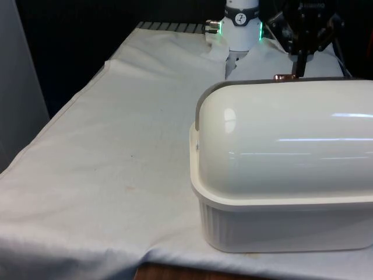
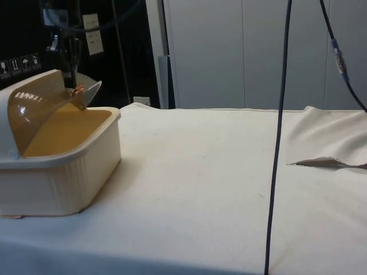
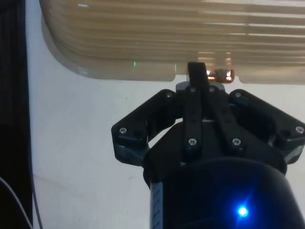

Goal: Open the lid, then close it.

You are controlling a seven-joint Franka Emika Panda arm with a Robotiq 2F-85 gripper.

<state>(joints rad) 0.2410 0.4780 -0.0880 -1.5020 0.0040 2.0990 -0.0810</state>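
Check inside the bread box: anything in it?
In the side view the lid is raised partway and the bread box shows a bare inner wall, nothing on it. The floor and the part under the lid are hidden. The pincer is at the lid's edge.

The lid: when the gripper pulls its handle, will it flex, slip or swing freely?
The lid is probably stiff: its curve holds shape half raised. Its glossy shell suggests slipperiness, so the copper handle matters. It likely swings about side pivots on the box.

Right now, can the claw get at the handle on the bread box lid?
Probably yes. The claw is already down at the copper-coloured handle on the lid's front edge, and its fingers look shut on it. The lid stands partly raised over the bread box, and nothing seems to be in the way.
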